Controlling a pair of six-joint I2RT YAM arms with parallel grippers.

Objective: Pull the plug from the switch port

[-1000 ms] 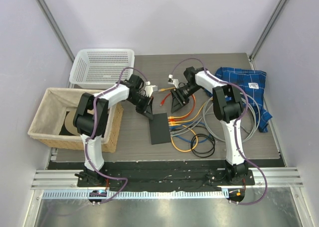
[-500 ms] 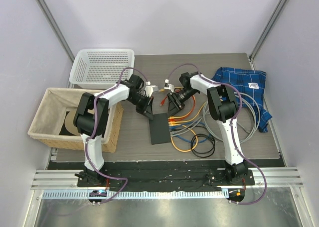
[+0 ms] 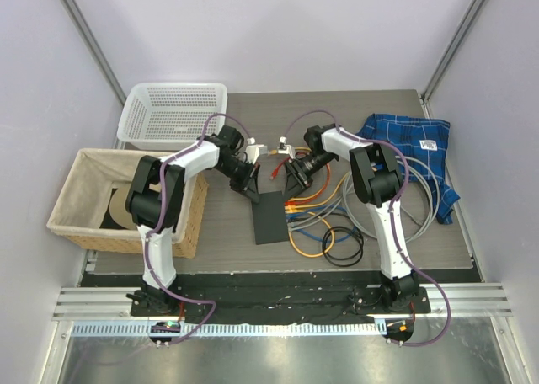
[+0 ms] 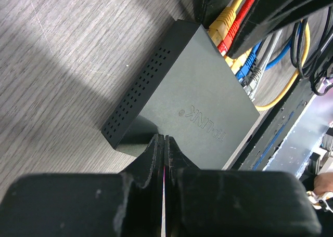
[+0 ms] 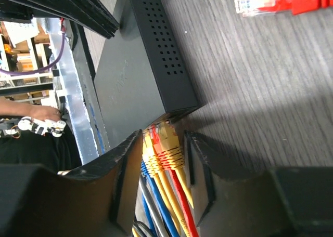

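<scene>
- My left arm reaches forward and to the right over the grey wood-grain table [image 3: 223, 232]. The left gripper [image 3: 249, 187] is pinched fully together with nothing in it, tips at the far-left corner of the flat matte-black rectangular switch box [image 3: 270, 217], which lies mid-table between the arms.
- My right arm folds back leftward, with the right gripper [image 3: 296, 182] angled down at the switch's socket edge.
- The right wrist view shows what the overhead hides. The fingers [image 5: 125, 169] stand partly open either side of the yellow plugs [image 5: 164, 141] seated in the switch, with a gap on each side, so they grip nothing.
- That view also catches a loose red plug [image 5: 270, 0] lying on the table, apart from the switch.
- In the left wrist view the closed tips sit at the switch's near edge, and I can't tell if they're pressing on it.
</scene>
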